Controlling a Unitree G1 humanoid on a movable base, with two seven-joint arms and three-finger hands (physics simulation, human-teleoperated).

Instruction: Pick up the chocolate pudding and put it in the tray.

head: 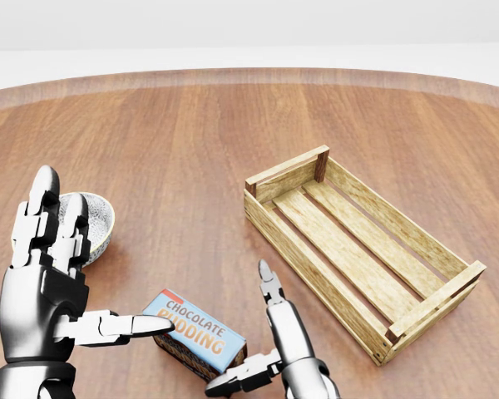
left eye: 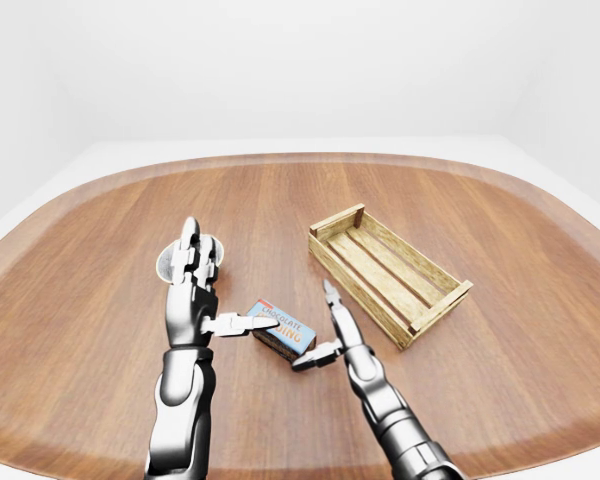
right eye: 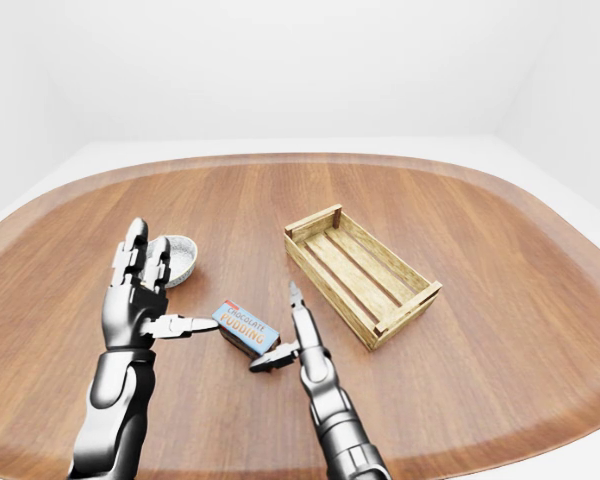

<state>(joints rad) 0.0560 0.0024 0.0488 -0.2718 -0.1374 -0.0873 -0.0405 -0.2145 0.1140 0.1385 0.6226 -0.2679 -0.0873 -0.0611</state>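
Note:
The chocolate pudding (head: 195, 337) is a small blue box with a brown side, lying flat on the wooden table low in the head view. My left hand (head: 83, 274) is open, fingers upright, with its thumb tip at the box's left end. My right hand (head: 251, 332) is open, fingers pointing up, just right of the box, with its thumb by the box's lower right corner. Neither hand closes round the box. The tray is an empty wooden slatted crate (head: 312, 270) to the right of the box, set at an angle.
A small grey bowl (head: 96, 220) stands behind my left hand's fingers, left of the pudding. The brown oval table (left eye: 280, 200) stretches wide around, with a raised rim; white floor and walls lie beyond it.

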